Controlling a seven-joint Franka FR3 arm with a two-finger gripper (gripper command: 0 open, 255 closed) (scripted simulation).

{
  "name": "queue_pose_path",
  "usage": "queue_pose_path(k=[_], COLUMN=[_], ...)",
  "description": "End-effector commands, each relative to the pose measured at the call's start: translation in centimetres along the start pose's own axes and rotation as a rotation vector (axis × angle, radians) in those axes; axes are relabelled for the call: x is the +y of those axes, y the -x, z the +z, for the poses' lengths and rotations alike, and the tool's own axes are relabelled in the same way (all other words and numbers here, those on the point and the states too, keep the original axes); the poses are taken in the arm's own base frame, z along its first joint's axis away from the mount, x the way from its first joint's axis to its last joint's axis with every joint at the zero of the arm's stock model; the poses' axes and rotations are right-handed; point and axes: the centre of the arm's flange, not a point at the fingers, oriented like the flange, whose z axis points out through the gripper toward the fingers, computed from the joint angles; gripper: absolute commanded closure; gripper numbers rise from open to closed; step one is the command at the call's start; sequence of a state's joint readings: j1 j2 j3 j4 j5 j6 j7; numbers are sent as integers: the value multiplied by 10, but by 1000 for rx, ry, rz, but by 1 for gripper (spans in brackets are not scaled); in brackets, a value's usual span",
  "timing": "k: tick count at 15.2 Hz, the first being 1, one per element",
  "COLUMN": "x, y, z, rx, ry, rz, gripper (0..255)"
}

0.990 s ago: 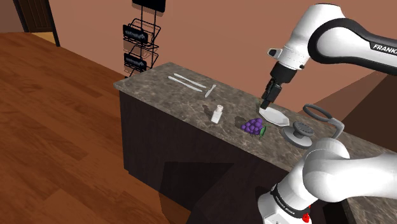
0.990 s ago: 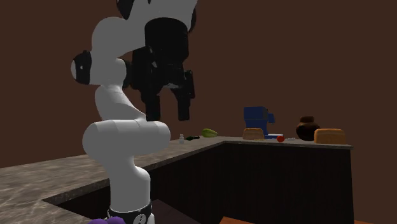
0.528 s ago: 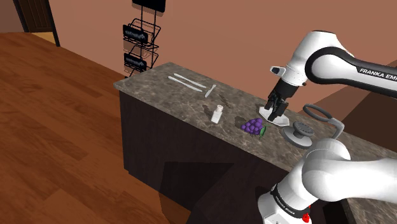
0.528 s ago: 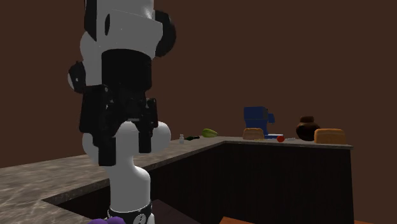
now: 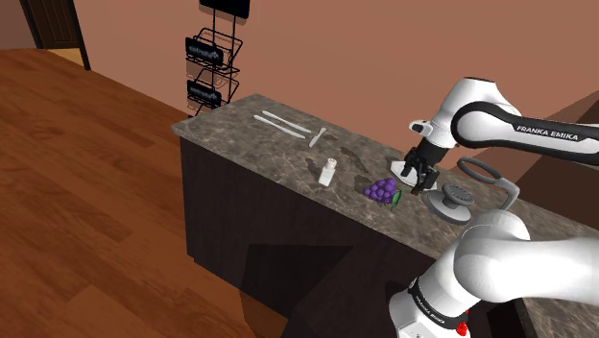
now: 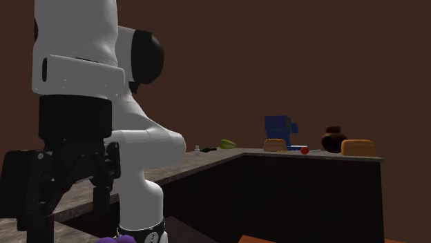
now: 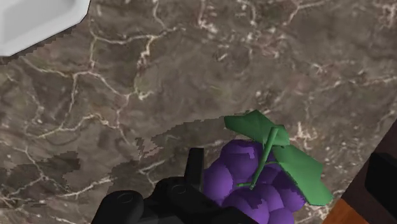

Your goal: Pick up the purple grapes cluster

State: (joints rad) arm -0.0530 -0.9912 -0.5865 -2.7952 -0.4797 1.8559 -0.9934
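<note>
The shoulder view is looking down from well back over the table point(image 5: 278, 144), the second exterior view is sitting low, close by the arm point(image 6: 76, 48), and the wrist view is hovering just above the grapes point(image 7: 254, 184) they share.

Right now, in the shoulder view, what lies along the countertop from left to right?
Two long white utensils → small white shaker → purple grapes cluster → grey round utensil.
</note>
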Motion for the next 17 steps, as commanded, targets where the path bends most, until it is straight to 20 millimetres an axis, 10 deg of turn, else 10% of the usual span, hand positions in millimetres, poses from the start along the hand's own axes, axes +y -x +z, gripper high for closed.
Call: queue_pose_path(k=[1,8,9,17], x=[4,5,5,4], y=[3,4,3,3], z=[13,43,43,44], rx=[-2,-1,-1,-1], ry=[1,1,1,1], rz=[-13,-13,-13,-13], gripper=[0,0,255,255])
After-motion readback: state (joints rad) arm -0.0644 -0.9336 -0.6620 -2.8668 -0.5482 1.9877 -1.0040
